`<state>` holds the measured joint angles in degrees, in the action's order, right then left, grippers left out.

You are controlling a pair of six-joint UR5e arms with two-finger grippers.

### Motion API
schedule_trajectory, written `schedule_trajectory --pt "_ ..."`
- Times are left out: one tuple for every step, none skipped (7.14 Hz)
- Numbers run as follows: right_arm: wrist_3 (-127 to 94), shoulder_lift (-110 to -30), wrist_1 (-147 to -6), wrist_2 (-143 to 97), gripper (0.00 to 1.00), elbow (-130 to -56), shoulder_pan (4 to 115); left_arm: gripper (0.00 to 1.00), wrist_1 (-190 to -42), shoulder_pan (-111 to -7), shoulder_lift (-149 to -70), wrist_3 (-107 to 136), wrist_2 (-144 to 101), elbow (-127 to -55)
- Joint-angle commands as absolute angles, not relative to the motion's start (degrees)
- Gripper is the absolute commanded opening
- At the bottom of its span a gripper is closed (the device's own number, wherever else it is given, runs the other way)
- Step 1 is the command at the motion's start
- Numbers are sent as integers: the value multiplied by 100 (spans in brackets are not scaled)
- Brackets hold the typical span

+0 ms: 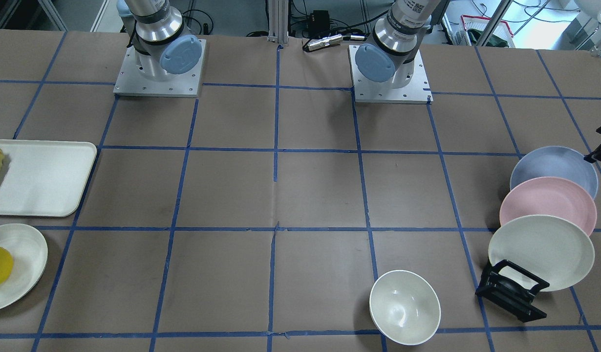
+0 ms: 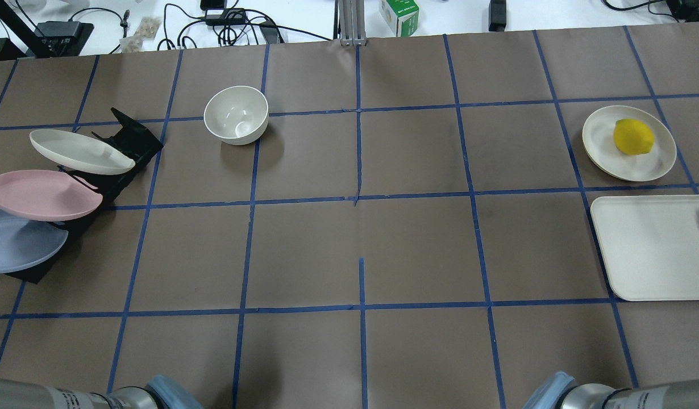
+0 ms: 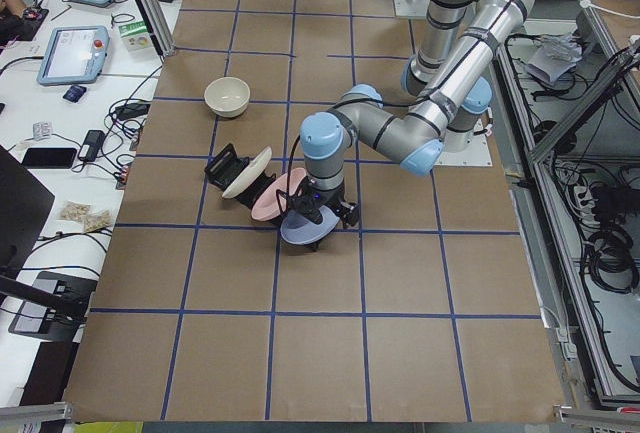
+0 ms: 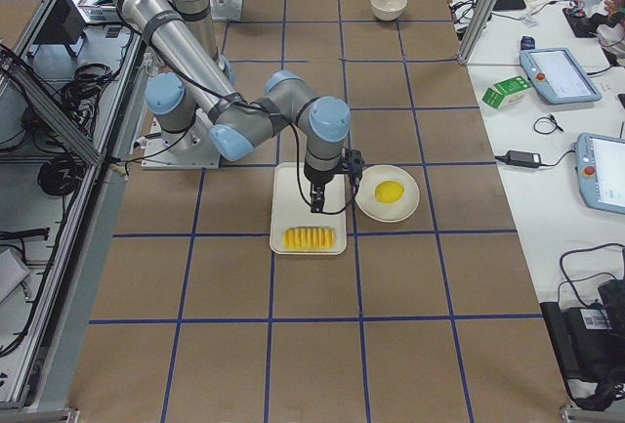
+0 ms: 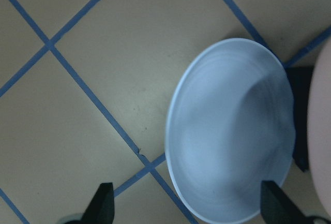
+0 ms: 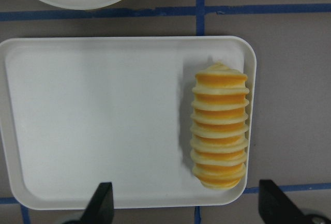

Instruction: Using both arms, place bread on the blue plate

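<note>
The bread (image 6: 220, 131), a ridged yellow-orange loaf, lies along one short end of a white tray (image 6: 103, 120). It also shows in the exterior right view (image 4: 310, 238). My right gripper (image 6: 187, 206) hovers open and empty above the tray, and the loaf lies off to one side of its fingertips. The blue plate (image 5: 230, 131) leans in a black rack (image 2: 128, 139) at the row's end, behind the pink plate. My left gripper (image 5: 189, 208) hangs open and empty just above it, and it shows over the plate in the exterior left view (image 3: 318, 215).
A pink plate (image 1: 549, 205) and a cream plate (image 1: 542, 252) lean in the same rack as the blue plate (image 1: 549, 168). A white bowl (image 2: 236, 115) stands near the rack. A small white plate (image 2: 605, 136) with a yellow lemon (image 2: 632, 137) sits beside the tray (image 2: 650, 250).
</note>
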<state>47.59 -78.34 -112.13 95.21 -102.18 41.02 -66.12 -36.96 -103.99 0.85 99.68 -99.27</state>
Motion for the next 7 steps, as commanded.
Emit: schedule_trajectory --pt "4825 -7062 -12211 9756 100 -10231 4034 90 -6434 -3674 -10687 141 10125 -9958" --pt "4816 -6727 -12513 9738 100 -10222 3947 86 -6442 -3674 -10696 141 10125 -9967" --pt "4773 -6524 -12603 9756 100 -10230 3920 86 -6460 -3674 -10688 149 10116 -9967" --pt "4746 -6487 -12569 9756 100 -10230 3920 80 -6556 -3674 -10679 149 10142 -9975" --pt "4668 -6478 -12490 9721 100 -10265 3920 73 -6748 -3665 -10670 158 10143 -9976" --pt "4650 -6486 -12481 9729 100 -10361 3920 68 -6863 -3665 -10644 210 10143 -9967" --pt "4649 -6495 -12489 9738 100 -10415 3920 51 -6899 -3665 -10635 220 10143 -9967"
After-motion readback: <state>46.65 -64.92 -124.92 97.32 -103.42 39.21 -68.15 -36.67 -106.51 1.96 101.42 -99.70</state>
